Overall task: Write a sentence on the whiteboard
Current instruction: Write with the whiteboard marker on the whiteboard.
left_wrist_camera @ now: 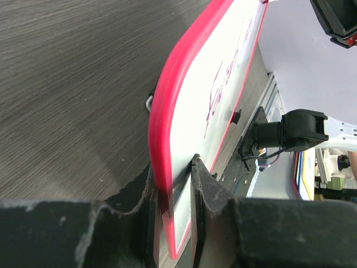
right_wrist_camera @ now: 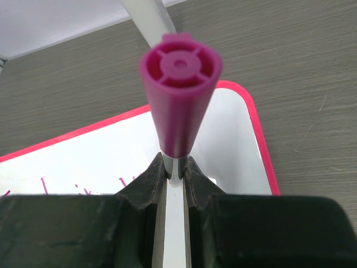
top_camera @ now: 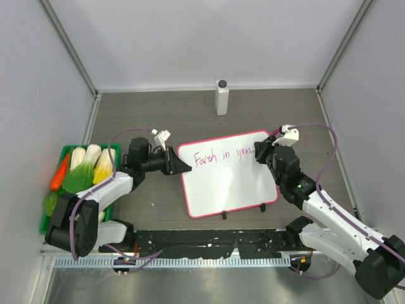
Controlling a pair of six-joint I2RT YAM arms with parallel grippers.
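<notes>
The whiteboard (top_camera: 228,187), white with a pink-red frame, lies tilted in mid-table. My left gripper (top_camera: 179,166) is shut on its left edge; in the left wrist view the fingers (left_wrist_camera: 203,184) pinch the red rim of the whiteboard (left_wrist_camera: 189,111). Pink handwriting, the sentence (top_camera: 221,156), runs along the top and reads "Faith in your". My right gripper (top_camera: 258,152) is over the board's top right corner, shut on a magenta marker (right_wrist_camera: 179,100) that stands upright over the whiteboard (right_wrist_camera: 100,151). The marker's tip is hidden.
A white bottle with a dark cap (top_camera: 222,97) stands at the back. A green tray (top_camera: 45,218) of toy vegetables (top_camera: 88,166) sits at the left. Two black clip feet (top_camera: 224,215) stick out from the board's near edge. Enclosure walls stand on both sides.
</notes>
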